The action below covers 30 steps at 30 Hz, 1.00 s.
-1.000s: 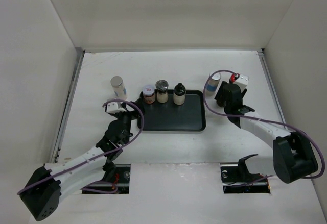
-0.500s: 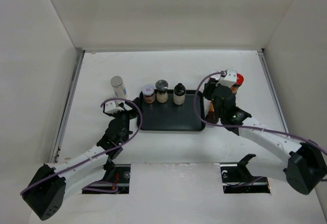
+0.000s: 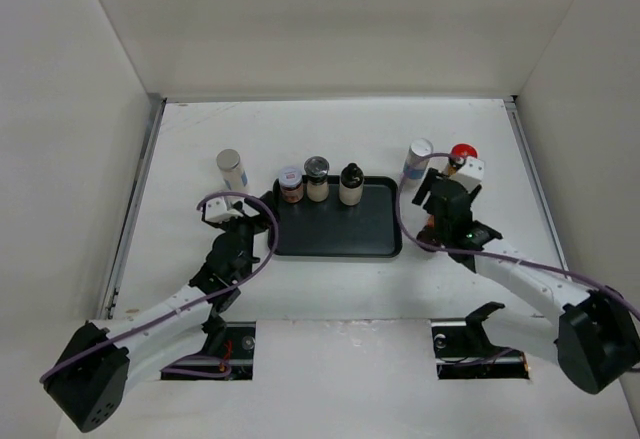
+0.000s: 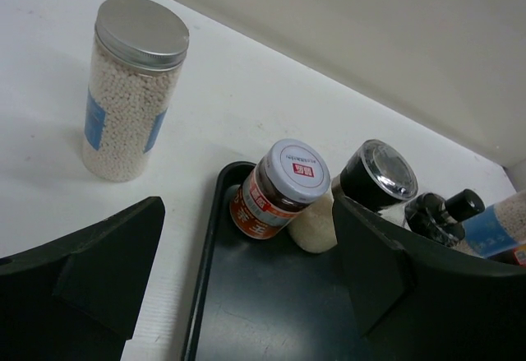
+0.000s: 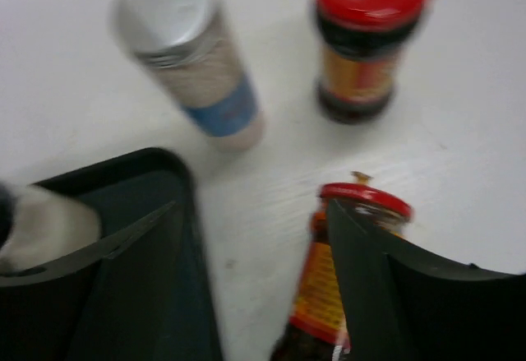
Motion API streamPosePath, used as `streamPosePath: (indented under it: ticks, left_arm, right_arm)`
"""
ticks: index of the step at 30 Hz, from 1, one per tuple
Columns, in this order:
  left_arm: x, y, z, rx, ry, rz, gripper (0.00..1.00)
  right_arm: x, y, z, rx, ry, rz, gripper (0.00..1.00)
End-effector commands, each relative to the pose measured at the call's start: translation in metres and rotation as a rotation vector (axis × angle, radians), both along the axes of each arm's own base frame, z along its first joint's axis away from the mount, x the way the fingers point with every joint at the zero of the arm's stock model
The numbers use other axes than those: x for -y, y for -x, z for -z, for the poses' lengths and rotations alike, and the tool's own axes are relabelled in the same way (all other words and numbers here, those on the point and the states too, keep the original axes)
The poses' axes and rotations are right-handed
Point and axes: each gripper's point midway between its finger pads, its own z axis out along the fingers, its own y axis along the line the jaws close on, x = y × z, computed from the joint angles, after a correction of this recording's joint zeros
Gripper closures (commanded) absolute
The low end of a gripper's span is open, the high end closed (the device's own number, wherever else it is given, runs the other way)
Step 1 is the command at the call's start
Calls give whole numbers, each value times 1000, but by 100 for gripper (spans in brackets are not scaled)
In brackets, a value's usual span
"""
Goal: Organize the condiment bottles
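Observation:
Three condiment bottles stand along the back of the black tray [image 3: 340, 234]: a red-labelled white-lidded jar [image 3: 290, 184] [image 4: 275, 192], a black-capped beige shaker [image 3: 317, 178] [image 4: 374, 176] and a black-capped bottle [image 3: 351, 184]. A silver-topped cylinder [image 3: 232, 170] [image 4: 131, 90] stands left of the tray. Another cylinder [image 3: 418, 159] [image 5: 193, 65] and a red-capped bottle [image 3: 462, 154] [image 5: 370, 40] stand at the back right. My left gripper [image 3: 250, 231] [image 4: 246, 246] is open and empty over the tray's left edge. My right gripper [image 3: 422, 217] [image 5: 251, 213] is open; a second red-capped bottle [image 5: 349, 279] rests against its right finger, just right of the tray.
White walls close the table in at the back, left and right. Bare white tabletop lies between the tray's right rim [image 5: 181, 172] and the back-right bottles, and the tray's front half [image 4: 271, 312] holds nothing.
My right arm is still near the back-right bottles by the tray's right edge, and a red-capped bottle now shows beside its finger. My left gripper stayed at the tray's left corner.

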Motion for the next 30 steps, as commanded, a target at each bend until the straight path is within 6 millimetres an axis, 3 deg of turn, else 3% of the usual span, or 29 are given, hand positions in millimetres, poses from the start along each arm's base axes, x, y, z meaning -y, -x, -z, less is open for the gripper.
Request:
streamPosePath:
  ticks: [1,4,6,12,16,23,30]
  left_arm:
    - [9,-1,-12,37,36,31,17]
    - [14,-1,-14,43,43,52,16]
    - [18,-1,-13,43,45,69,16]
    - [24,2,-13,45,57,98,16]
    - [23,4,-16,58,69,102,16]
    - [26,5,-14,52,77,117,16]
    - [22,5,-13,52,82,105,16]
  right_arm:
    - [49,15,22,-55,-53,185,20]
    - [70,15,41,-111,-86,238,4]
    - [73,8,50,-147,-101,233,0]
    - [82,-1,70,-220,-122,247,0]
    - [77,-4,82,-259,-154,231,0]
    - [78,-16,83,-264,-170,242,11]
    - [76,-21,96,-302,-160,231,19]
